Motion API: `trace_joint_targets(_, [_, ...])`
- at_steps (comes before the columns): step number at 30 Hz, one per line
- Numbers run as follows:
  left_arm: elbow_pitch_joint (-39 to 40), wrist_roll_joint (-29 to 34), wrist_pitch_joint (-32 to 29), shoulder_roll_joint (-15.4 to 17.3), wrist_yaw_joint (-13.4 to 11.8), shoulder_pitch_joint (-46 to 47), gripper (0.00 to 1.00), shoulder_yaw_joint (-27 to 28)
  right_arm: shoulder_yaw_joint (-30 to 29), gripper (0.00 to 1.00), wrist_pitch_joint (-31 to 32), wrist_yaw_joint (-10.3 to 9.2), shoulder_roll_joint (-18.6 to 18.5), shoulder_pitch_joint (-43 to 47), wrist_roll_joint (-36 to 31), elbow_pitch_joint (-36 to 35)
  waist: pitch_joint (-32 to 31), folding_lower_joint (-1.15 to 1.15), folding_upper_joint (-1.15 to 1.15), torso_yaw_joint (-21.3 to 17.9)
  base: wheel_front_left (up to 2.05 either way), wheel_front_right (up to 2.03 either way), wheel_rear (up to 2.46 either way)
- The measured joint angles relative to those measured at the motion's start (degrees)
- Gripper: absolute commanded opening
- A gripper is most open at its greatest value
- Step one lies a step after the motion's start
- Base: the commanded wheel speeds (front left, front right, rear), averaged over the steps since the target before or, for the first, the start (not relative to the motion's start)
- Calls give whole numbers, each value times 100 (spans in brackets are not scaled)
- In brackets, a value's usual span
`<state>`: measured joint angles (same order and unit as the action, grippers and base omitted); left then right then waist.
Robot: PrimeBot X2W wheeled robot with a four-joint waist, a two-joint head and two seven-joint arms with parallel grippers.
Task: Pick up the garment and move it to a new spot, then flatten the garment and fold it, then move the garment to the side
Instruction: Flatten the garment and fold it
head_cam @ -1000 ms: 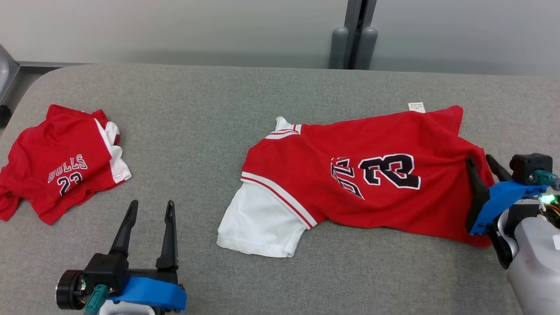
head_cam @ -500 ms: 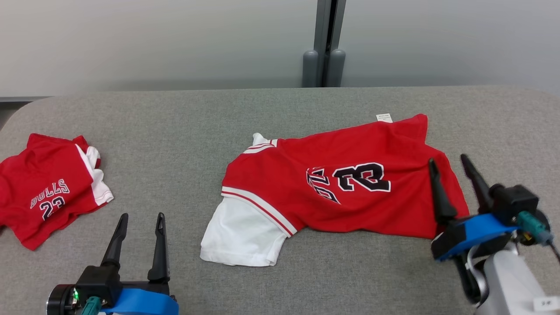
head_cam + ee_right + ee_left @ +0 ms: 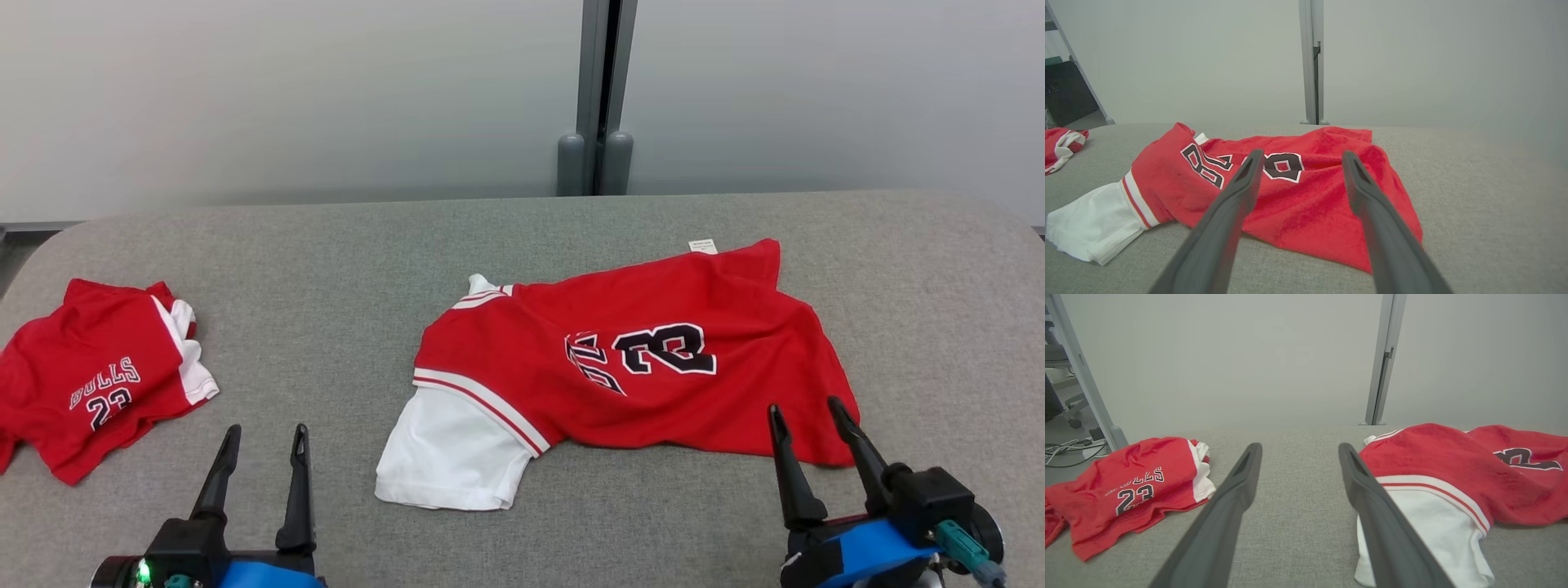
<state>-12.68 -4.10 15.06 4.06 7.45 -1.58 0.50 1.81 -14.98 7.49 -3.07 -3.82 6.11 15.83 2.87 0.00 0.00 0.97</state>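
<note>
Rumpled garment (image 3: 629, 367) at table (image 3: 326, 269) centre, white sleeve (image 3: 449, 457) twd near edge. Both empty & spread: left claw (image 3: 268, 428), right claw (image 3: 802, 405), latter just by near-right hem. Flatten: pinch hem corners, pull taut, no bunching.

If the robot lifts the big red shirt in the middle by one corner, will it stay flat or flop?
Probably flop: the red shirt lies wrinkled and slack on the table, so it should hang and bunch. It looks thin, so likely light. Its white sleeve would probably trail behind.
</note>
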Motion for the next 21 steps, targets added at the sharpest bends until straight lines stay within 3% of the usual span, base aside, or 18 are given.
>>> trace_joint_targets(21, [-57, 116, 0, -3, 0, -239, 100, 89, -163, 100, 0, 0, 15, 440, 10, -96, -240, 0, 0, 83, 0, 0, 0])
